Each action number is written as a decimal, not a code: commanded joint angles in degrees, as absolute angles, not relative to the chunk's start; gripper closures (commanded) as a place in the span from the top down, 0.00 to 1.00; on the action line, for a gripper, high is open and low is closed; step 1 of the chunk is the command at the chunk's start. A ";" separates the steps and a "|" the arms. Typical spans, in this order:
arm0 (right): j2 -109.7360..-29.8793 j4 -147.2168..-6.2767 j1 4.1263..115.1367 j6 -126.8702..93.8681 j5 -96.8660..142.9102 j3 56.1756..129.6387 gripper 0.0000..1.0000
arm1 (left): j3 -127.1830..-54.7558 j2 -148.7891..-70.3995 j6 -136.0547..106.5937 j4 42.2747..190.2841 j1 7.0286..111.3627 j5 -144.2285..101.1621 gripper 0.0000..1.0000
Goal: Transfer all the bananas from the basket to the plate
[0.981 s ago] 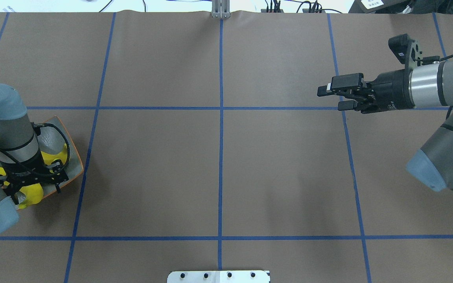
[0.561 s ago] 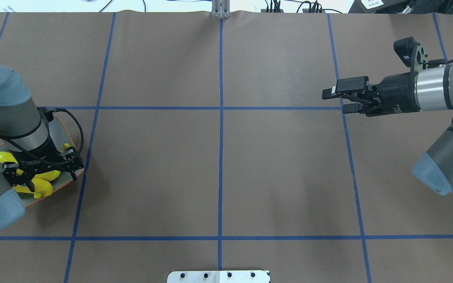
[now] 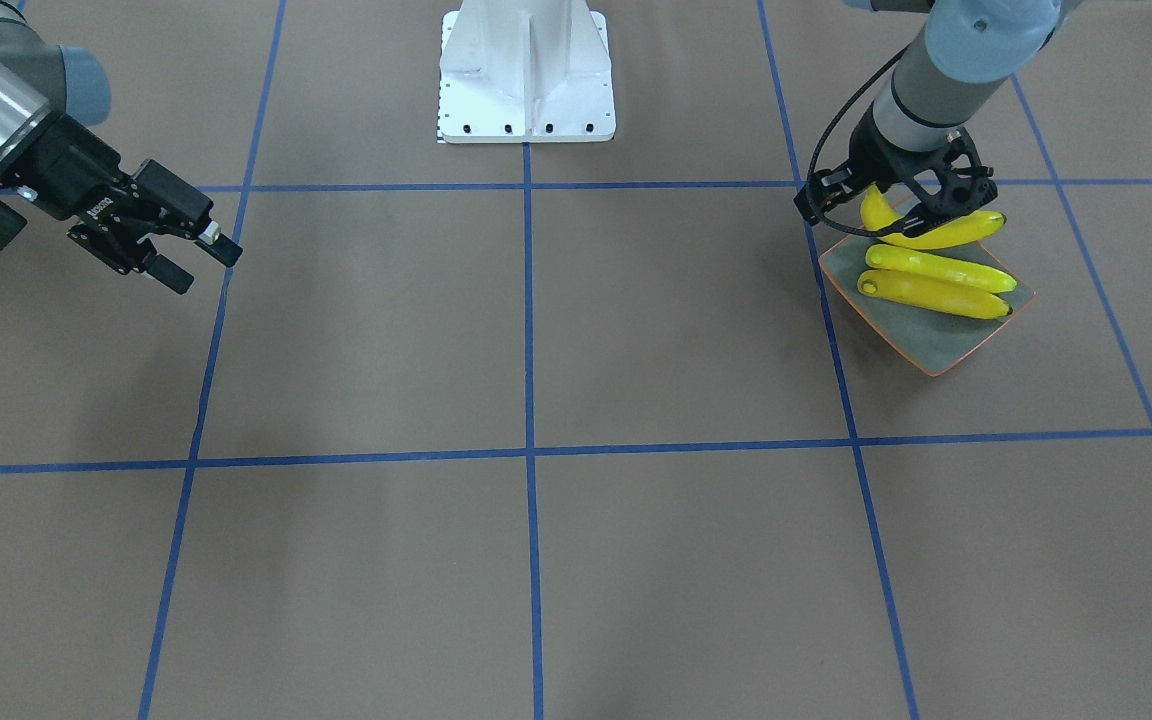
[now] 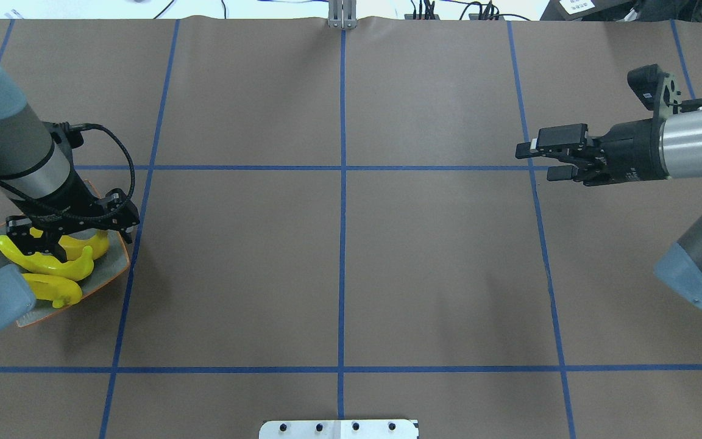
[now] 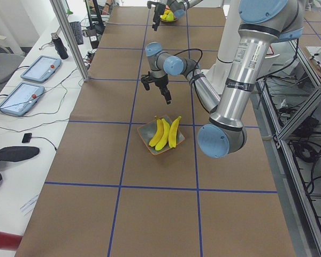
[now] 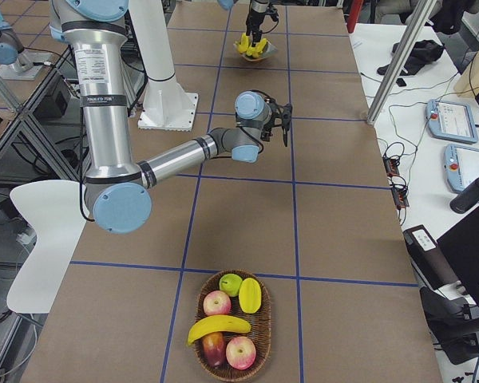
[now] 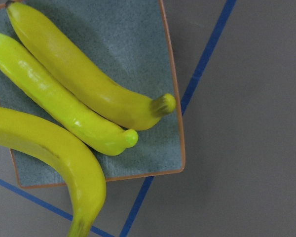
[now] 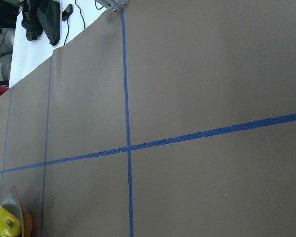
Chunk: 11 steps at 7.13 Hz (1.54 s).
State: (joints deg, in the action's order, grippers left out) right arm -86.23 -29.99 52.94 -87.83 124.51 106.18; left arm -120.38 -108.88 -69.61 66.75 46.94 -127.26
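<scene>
On the table's left end, three bananas [image 3: 936, 293] lie side by side on the plate [image 3: 921, 348]. The left gripper [image 5: 157, 92] hangs above them, jaws spread wide and empty. Farther right, the right gripper [image 4: 534, 163] hovers above the table [image 4: 436, 262], jaws parted on nothing; at the far right end one more banana [image 6: 219, 327] lies in the basket [image 6: 267, 335].

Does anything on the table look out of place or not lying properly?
Yes. One banana lies askew on the plate: its tip sticks out past the orange rim, over the table, while the other two bananas lie side by side inside. Nothing looks spilled or damaged.
</scene>
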 commanded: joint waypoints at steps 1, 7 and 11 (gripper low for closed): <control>-93.65 -30.15 57.28 -84.06 124.72 106.35 1.00 | -121.02 -114.42 -69.70 66.88 47.64 -127.18 1.00; -106.35 -31.20 80.65 -39.62 132.08 91.53 1.00 | -123.14 -113.82 -59.40 72.42 49.12 -122.72 1.00; -107.48 -41.53 89.10 -11.86 133.42 84.90 1.00 | -121.38 -111.89 -47.46 72.42 55.19 -122.25 1.00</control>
State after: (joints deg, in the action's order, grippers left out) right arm -106.86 -36.72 86.68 -21.82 133.11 86.12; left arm -121.57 -112.38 -48.75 72.33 54.49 -122.28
